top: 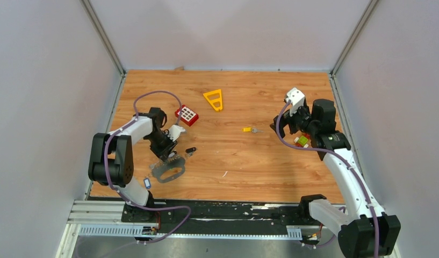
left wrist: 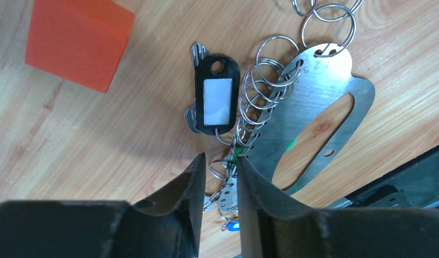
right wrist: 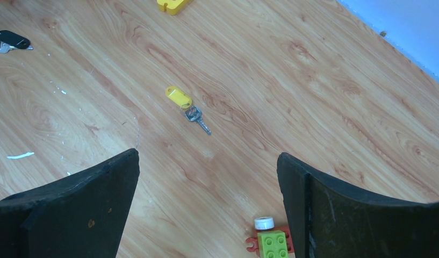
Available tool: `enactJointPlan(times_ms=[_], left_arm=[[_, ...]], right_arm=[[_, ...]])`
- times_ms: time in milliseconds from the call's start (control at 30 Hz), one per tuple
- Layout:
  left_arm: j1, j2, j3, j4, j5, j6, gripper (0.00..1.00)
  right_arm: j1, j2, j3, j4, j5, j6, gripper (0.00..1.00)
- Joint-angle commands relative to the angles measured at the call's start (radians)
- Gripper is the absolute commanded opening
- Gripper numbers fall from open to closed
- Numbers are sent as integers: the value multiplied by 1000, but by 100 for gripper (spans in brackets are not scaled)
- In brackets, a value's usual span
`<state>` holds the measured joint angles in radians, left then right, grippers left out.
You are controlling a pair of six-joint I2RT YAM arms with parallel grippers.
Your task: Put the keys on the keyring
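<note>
The keyring (left wrist: 335,80), a big grey D-shaped metal loop, lies at the table's near left (top: 168,173) with a string of split rings (left wrist: 260,91) along its edge. A black-tagged key (left wrist: 217,97) rests just behind and right of those rings (top: 191,151). My left gripper (left wrist: 221,158) hangs low over the keyring's rings (top: 173,157), its jaws narrowed but still apart, with rings and a small perforated metal tab between them. A yellow-tagged key (right wrist: 178,97) lies mid-table (top: 249,129). My right gripper (right wrist: 209,156) is wide open above the wood, holding nothing. A blue-tagged key (top: 147,183) lies near the front edge.
An orange block (left wrist: 77,40) sits close behind the left gripper, shown from above as a red block with white squares (top: 187,114). A yellow triangular frame (top: 214,99) lies farther back. A green brick on a red piece (right wrist: 273,242) with a white cap sits by the right fingers.
</note>
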<state>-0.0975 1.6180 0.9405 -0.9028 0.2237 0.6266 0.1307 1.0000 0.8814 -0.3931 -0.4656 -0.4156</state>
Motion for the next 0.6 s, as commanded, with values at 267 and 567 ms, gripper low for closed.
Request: enactJointPlan(times_ms=[267, 567], left_arm=[[3, -41, 51, -24, 110, -2, 12], [-53, -174, 114, -77, 261, 58, 0]], right_arm=[[6, 19, 16, -5, -16, -26, 100], [6, 15, 15, -5, -36, -24, 100]])
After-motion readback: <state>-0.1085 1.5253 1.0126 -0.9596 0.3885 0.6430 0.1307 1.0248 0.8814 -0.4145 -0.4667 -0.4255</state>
